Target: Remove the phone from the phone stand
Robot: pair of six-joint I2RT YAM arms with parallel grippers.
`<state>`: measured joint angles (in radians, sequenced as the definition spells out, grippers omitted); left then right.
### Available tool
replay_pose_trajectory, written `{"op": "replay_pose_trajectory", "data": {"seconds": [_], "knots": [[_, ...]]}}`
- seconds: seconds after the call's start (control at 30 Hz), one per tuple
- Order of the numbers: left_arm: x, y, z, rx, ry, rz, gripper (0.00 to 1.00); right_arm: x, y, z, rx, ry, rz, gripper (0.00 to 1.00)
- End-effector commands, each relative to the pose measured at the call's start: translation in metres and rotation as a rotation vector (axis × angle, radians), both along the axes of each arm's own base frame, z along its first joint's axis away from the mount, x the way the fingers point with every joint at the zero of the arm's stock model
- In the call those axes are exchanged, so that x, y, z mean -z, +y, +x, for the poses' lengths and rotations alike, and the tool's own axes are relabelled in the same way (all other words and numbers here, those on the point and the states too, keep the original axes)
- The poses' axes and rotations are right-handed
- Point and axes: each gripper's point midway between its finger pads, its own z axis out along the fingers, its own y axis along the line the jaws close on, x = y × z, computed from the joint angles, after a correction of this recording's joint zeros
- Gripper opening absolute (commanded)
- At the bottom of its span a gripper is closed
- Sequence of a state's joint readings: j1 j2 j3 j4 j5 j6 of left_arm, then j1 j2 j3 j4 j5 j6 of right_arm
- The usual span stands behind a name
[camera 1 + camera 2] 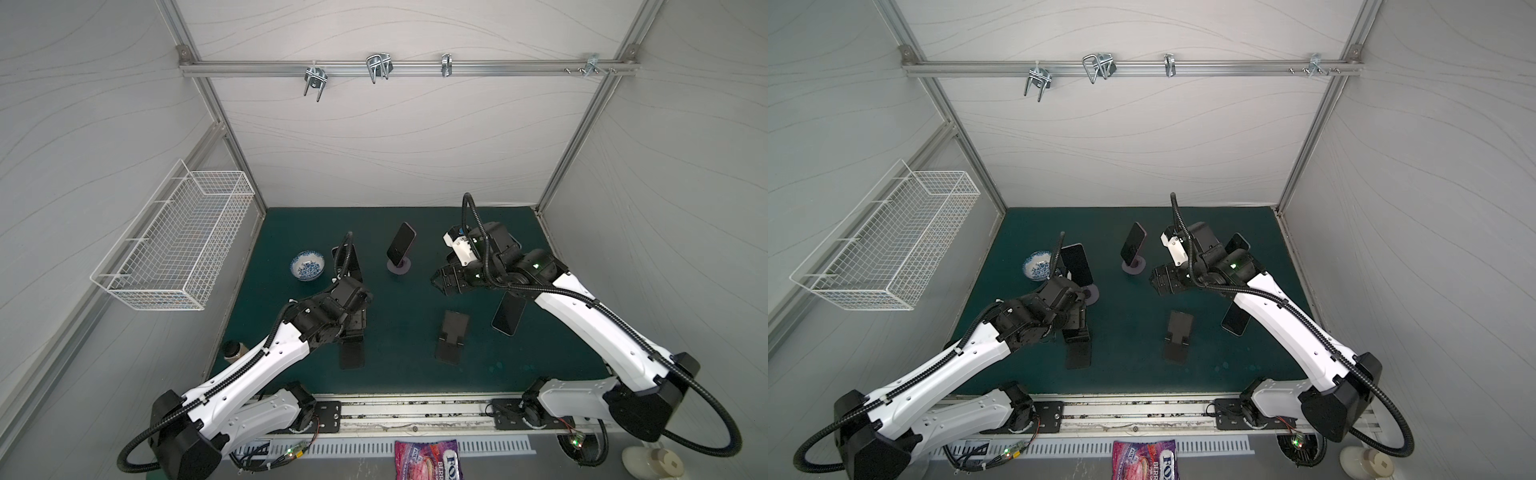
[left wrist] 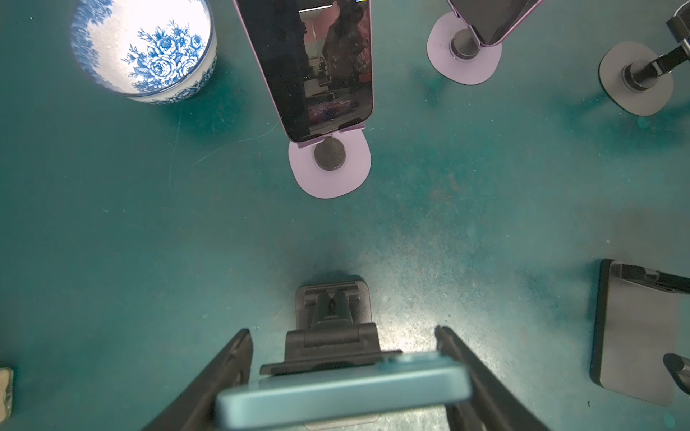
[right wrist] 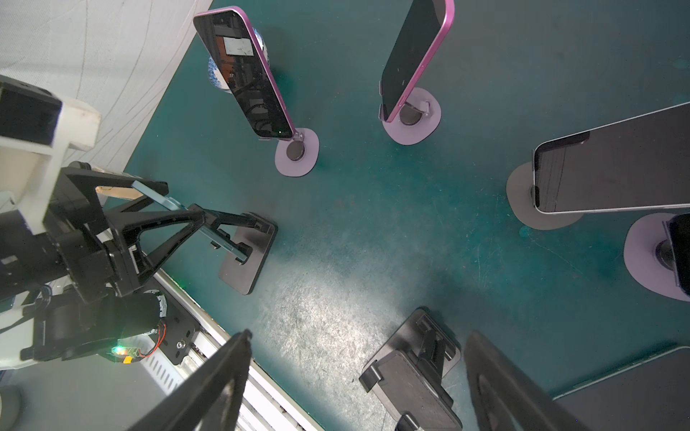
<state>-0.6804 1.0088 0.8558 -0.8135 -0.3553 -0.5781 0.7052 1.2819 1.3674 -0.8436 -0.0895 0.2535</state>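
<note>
Pale-blue slab phone (image 2: 343, 395) leans, lower edge seated, in black folding plastic stand (image 2: 332, 309) on green mat (image 2: 112, 242). Left gripper (image 2: 342, 330) clamped on phone's side edges. Right gripper (image 3: 358, 334) spread wide, holding nothing.

Only one bit of print to call: the purple bag (image 1: 1144, 459), just in front of the rail (image 1: 1142, 411), reads "FOX" and, cut off, "BERR" in both top views.
</note>
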Motion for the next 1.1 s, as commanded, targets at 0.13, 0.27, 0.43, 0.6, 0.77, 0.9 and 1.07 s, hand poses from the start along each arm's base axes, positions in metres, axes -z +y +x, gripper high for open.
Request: {"op": "replay_pose_trajectory", "data": {"seconds": [0.13,0.27,0.43,0.6,0.77,0.9,1.07], "knots": [[-0.011,0.002,0.004,-0.030,-0.043,-0.030,0.70,0.003,-0.003,0.000,-0.005,0.000,-0.015,0.90],[-0.012,0.001,0.003,-0.025,-0.044,-0.039,0.69,0.001,-0.002,-0.001,-0.010,0.000,-0.009,0.90],[-0.018,0.001,0.003,-0.028,-0.053,-0.049,0.68,-0.004,-0.001,0.000,-0.012,-0.004,-0.004,0.90],[-0.028,0.003,0.002,-0.025,-0.062,-0.049,0.68,-0.007,0.000,0.002,-0.015,-0.013,-0.002,0.90],[-0.040,0.004,0.001,-0.023,-0.078,-0.058,0.68,-0.007,0.001,0.001,-0.018,-0.013,0.003,0.90],[-0.050,0.005,0.000,-0.021,-0.090,-0.067,0.68,-0.007,0.002,0.001,-0.022,-0.009,0.007,0.90],[-0.063,0.005,-0.001,-0.015,-0.106,-0.078,0.67,-0.008,0.002,0.001,-0.022,-0.014,0.007,0.90]]}}
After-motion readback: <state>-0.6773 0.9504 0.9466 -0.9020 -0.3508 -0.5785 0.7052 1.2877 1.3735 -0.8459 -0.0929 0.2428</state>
